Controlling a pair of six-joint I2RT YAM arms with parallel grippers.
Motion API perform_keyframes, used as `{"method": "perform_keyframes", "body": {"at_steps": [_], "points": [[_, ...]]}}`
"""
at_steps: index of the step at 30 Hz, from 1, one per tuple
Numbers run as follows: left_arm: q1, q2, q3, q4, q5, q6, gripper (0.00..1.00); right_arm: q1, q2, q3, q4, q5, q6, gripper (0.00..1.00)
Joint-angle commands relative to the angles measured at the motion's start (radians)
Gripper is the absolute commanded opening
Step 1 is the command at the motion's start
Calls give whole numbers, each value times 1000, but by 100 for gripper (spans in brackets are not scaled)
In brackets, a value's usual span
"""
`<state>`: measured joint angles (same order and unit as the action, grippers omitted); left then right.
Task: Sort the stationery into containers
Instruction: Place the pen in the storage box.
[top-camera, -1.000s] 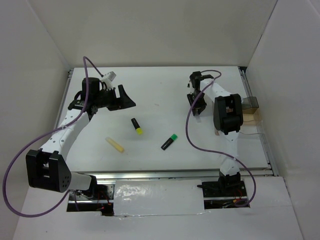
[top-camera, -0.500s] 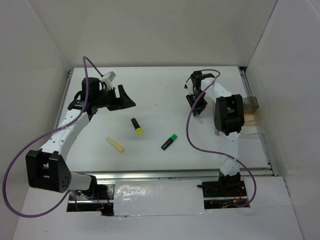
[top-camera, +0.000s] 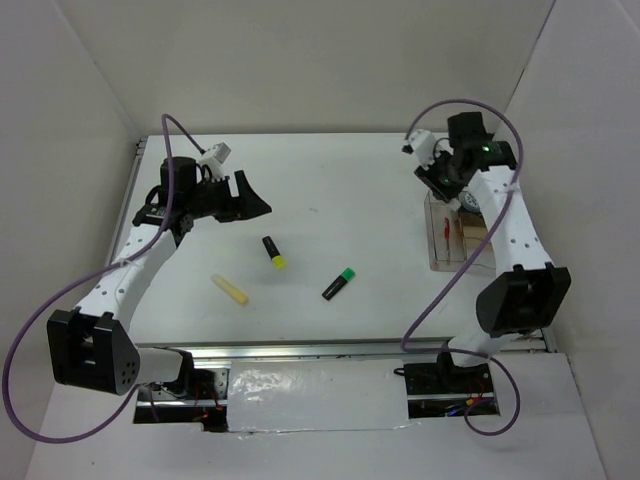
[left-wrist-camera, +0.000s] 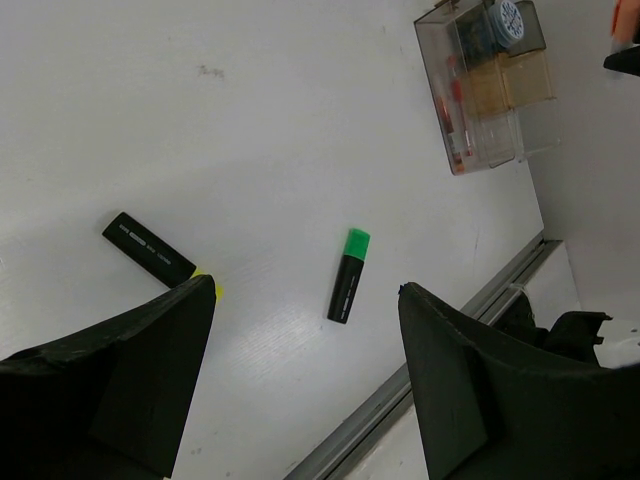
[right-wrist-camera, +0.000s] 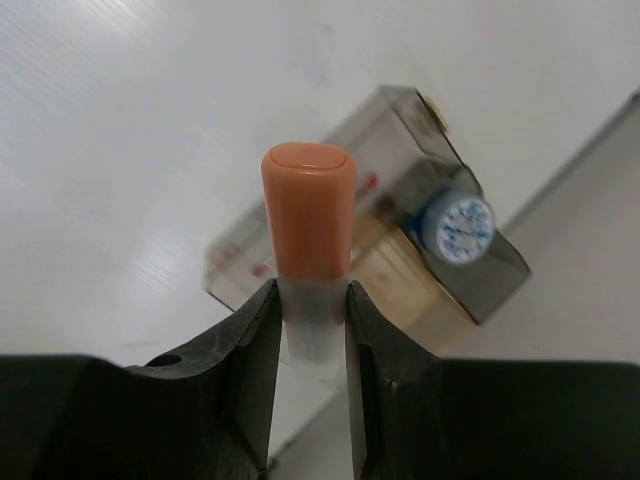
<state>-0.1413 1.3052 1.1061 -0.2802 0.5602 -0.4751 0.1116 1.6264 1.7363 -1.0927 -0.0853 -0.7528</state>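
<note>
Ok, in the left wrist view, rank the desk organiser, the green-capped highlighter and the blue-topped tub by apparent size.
1. Desk organiser
2. Green-capped highlighter
3. Blue-topped tub; it sits farther from the camera, so the gap may be overstated.

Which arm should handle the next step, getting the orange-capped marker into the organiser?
Right. The right gripper is shut on the orange-capped marker, and the organiser lies just beyond it in the wrist view. The left gripper is open, empty and across the table.
</note>
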Motion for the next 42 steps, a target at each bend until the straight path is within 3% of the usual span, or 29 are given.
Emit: {"method": "perform_keyframes", "body": {"at_steps": [1,9,18,30,37,42], "points": [[-7,-29,-14,47,32,-2,86,-139,-66,-168,94,53,-294,0],[-14,-24,-18,58,43,-5,86,-403,-166,-363,186,18,-626,0],[-11,-18,-34,75,52,-13,86,-532,-155,-477,358,9,-901,0],[-9,-4,-42,87,58,-25,86,-420,-47,-411,366,189,-924,0],[-9,5,-37,85,61,-19,86,-342,111,-224,145,376,-884,1],[-9,12,-34,85,67,-23,86,-297,165,-221,100,507,-887,1]]}}
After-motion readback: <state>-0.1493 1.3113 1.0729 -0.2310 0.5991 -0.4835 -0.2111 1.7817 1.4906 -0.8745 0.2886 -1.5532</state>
